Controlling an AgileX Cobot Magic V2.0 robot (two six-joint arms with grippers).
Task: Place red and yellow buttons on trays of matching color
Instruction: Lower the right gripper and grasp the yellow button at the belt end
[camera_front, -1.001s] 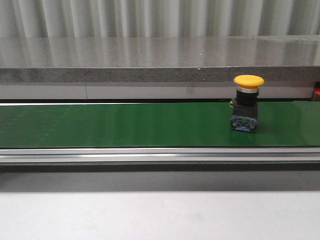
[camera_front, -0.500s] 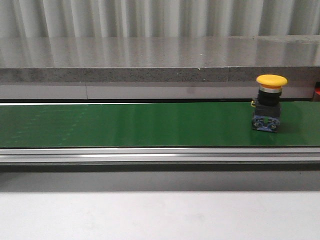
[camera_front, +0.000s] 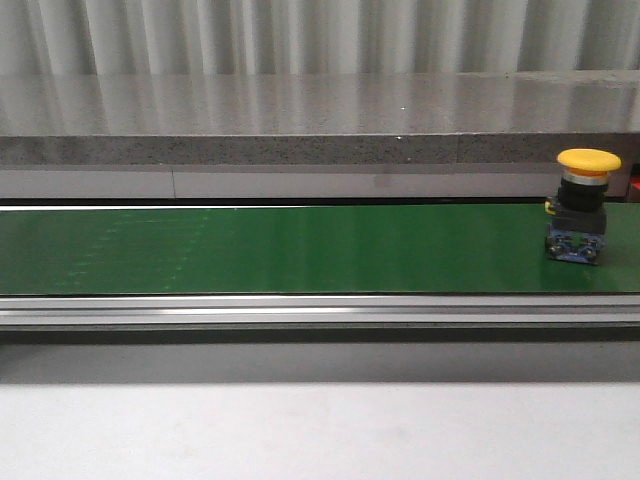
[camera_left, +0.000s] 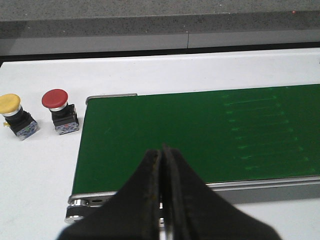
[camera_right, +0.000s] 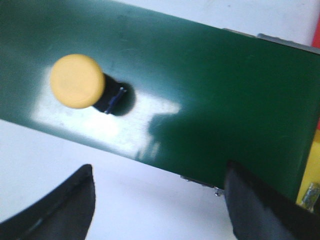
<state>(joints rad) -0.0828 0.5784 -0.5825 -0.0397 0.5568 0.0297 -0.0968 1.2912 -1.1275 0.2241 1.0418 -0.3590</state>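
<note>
**Front view: one yellow button on the belt, none yet on a tray**

Front view shows a yellow button (camera_front: 582, 205) standing upright on the green conveyor belt (camera_front: 280, 250), close to its right end. No tool touches it. The right wrist view looks down on the same yellow cap, with the right tool (camera_right: 160, 200) above the near edge of the belt, its two fingers spread wide and nothing between them. A strip of yellow at the edge of that view may be the yellow tray (camera_right: 311, 175), but too little shows to be sure.

The left wrist view shows the left tool (camera_left: 162, 195) with its fingers pressed together and empty, over the near left end of the belt. On the white table (camera_left: 40, 170) just left of the belt stand a second yellow button (camera_left: 15, 116) and a red button (camera_left: 59, 111), side by side and apart.

As far as these views show, no button rests on a tray, and a strip of red at the edge of the right wrist view may be the red tray. My reading is that the task is near its start: three visible buttons remain to be sorted, and the one on the belt seems the likeliest first pick for the right tool.
</note>
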